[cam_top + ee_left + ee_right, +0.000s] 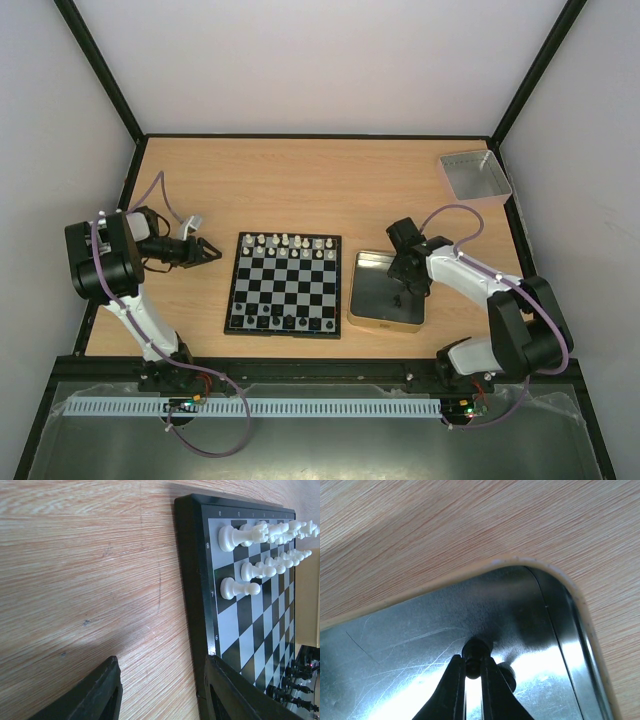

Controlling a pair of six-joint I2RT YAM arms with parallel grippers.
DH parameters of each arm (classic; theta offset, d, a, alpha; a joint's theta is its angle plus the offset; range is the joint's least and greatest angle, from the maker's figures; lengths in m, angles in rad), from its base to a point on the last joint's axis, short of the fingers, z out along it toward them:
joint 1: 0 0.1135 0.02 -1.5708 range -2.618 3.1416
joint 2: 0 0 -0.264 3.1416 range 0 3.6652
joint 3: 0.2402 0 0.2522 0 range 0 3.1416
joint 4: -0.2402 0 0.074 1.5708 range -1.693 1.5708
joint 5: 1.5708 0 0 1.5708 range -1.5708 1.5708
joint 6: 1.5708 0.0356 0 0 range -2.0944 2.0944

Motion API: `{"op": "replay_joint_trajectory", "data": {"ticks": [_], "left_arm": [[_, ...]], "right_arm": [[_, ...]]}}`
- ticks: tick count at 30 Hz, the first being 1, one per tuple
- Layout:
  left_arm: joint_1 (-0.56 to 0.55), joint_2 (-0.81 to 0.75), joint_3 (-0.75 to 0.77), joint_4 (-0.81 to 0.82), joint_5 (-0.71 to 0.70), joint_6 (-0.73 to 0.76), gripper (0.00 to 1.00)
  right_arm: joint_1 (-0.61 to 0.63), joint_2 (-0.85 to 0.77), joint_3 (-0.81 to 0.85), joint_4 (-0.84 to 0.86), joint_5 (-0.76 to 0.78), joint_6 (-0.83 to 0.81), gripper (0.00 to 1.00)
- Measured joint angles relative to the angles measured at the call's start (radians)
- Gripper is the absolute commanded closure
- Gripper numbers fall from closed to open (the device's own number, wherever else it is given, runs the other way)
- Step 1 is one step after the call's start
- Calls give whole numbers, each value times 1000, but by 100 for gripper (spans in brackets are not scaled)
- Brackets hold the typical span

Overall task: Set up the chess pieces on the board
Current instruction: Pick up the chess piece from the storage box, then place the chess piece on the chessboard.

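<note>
Tin (384,327): gold-rimmed, on the table (300,180) just right of the board (290,285). Its floor is bright, scratched metal. The right arm reaches down into it near the far right corner. In the wrist view the right gripper (473,666) has its fingers pinched almost together on one black piece (474,651), whose rounded top shows above the tips. It sits low over the tin floor; we cannot tell whether it touches. A second dark round shape lies just right of the fingers. Piece or reflection, we cannot tell.

Tray (448,178): grey, square, at the table's far right corner, well apart from the tin. Contents too small for us to read.

Board: centre of the table, between the arms. White pieces (290,245) stand upright on the two far rows, black pieces (285,318) on the near rows. Their count is too small to tell.

Left gripper (165,697): low over bare wood just left of the board, pointing toward it, fingers partly spread, nothing between them.

Surface: light wood grain, black edging. Room: pale walls, black corner posts. A white ribbed strip (250,408) and a metal sheet lie along the near edge by the arm bases.
</note>
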Motion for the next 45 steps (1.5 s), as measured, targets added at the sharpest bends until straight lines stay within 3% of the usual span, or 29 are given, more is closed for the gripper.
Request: {"op": "replay_joint_trajectory", "data": {"ticks": [14, 23, 31, 45], "left_arm": [[0, 0, 0, 0, 0, 0, 52], [0, 0, 0, 0, 0, -1, 52], [0, 0, 0, 0, 0, -4, 52], [5, 0, 0, 0, 1, -8, 52]], "right_arm": [[28, -30, 66, -46, 14, -15, 97], [309, 12, 226, -98, 61, 40, 98], [572, 258, 433, -104, 71, 105, 98], [668, 397, 609, -114, 59, 122, 98]]}}
